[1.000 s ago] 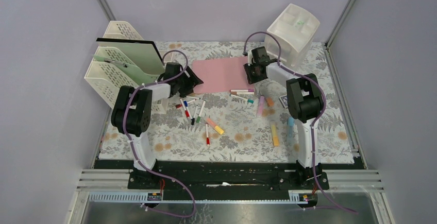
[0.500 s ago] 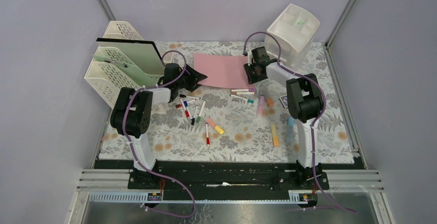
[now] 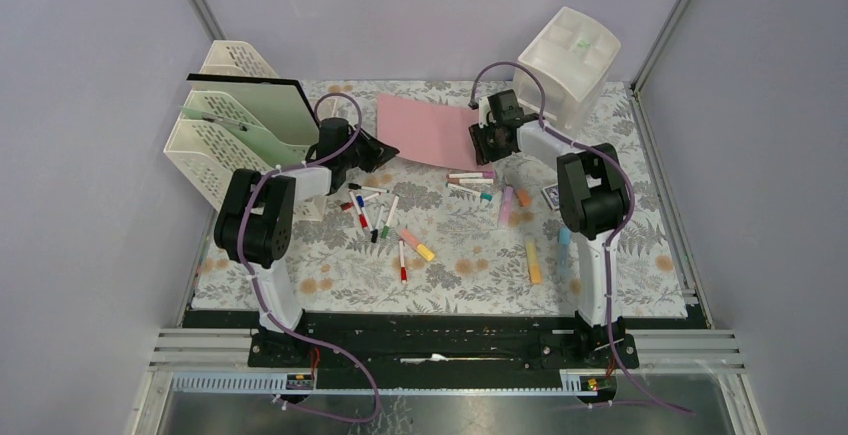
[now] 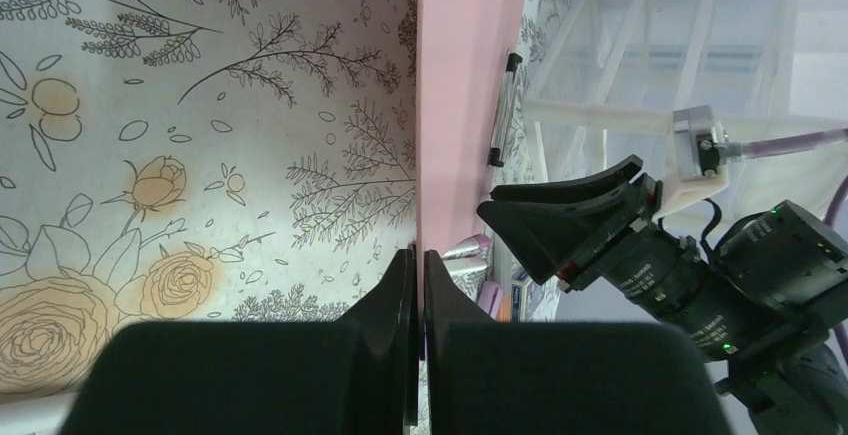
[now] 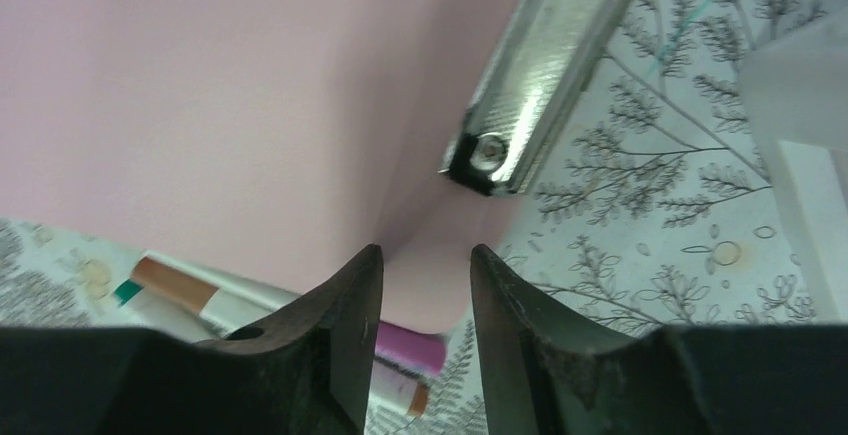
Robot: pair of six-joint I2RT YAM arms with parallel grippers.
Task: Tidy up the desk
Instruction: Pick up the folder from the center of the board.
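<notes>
Pink sheet [image 3: 430,130] lies at the far middle of the bench [image 3: 470,250], tilted a little, with one hand at each of its side edges. The bench itself, covered in a pale cloth printed with grey ferns and orange flowers, fills the floor between the metal rails, and both arms are bolted at its near edge.

The left hand [image 3: 375,150] reaches in from the left. In the left wrist view its fingers are pressed together on the sheet's thin edge, which runs straight into the seam between them [image 4: 418,255].

The right hand [image 3: 480,140] sits at the sheet's right edge, just in front of the white drawer unit [image 3: 570,60] in the far right corner. In the right wrist view its fingers stand apart [image 5: 425,265], and the pink surface shows in the gap and beyond it. Whether either finger touches the sheet cannot be told. A shiny metal clip bar [image 5: 530,65] crosses the view above the fingers.

A cream lattice file rack [image 3: 225,125] stands along the left edge near the far left corner, holding a green folder and a black one.

Loose markers [image 3: 380,215] are scattered in the middle of the bench, nearer the left arm. More markers [image 3: 470,177] lie just beside the sheet's near edge. A yellow highlighter [image 3: 533,260] lies towards the right arm.
</notes>
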